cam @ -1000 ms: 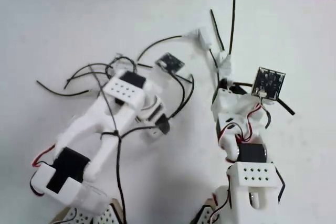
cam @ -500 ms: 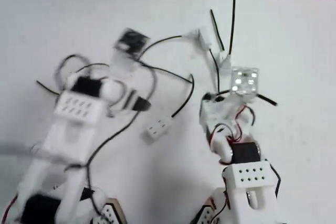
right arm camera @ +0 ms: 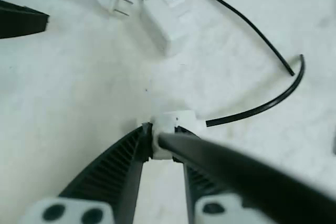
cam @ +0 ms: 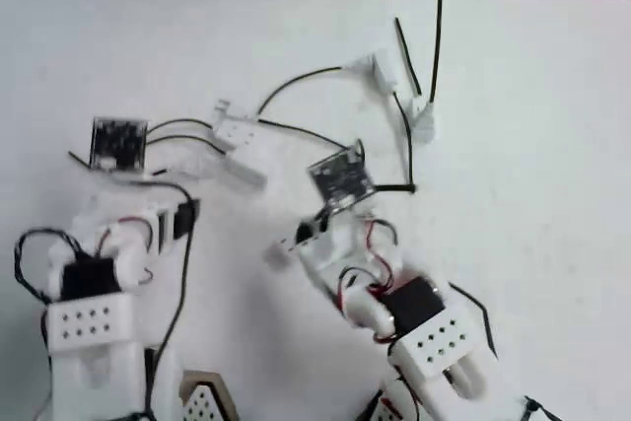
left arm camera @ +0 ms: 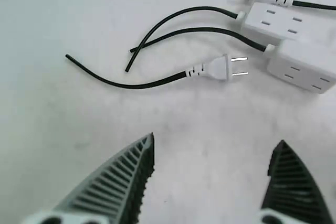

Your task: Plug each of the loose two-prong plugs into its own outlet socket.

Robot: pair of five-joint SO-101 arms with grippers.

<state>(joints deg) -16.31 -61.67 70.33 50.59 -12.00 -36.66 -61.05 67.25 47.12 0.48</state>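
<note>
Left gripper [left arm camera: 215,142] hangs with its jaws spread wide over bare table [cam: 542,96] on the left side, holding nothing. The loose two-prong plug [left arm camera: 218,68] lies flat just beyond it, prongs aimed at the outlet block [left arm camera: 302,66] and stopping short of it, with a second outlet block [left arm camera: 273,17] just past that one. Over on the right, the right gripper [right arm camera: 164,129] is pinched narrow on a white plug near the middle of the table, its black cord [right arm camera: 252,111] running back towards the camera. Here's the danger as I read it: nothing pins that outlet block down, so a plug shoved at it will likely skid it away across the smooth top instead of seating. If the left jaws close on the thin cord rather than the plug body, the prongs will swivel and miss the slots. The right grip looks to be at the fingertips only, so the plug could twist or pop free under any push. And those loose cords cross each other, so one tug may drag a neighbour out of line.
</note>
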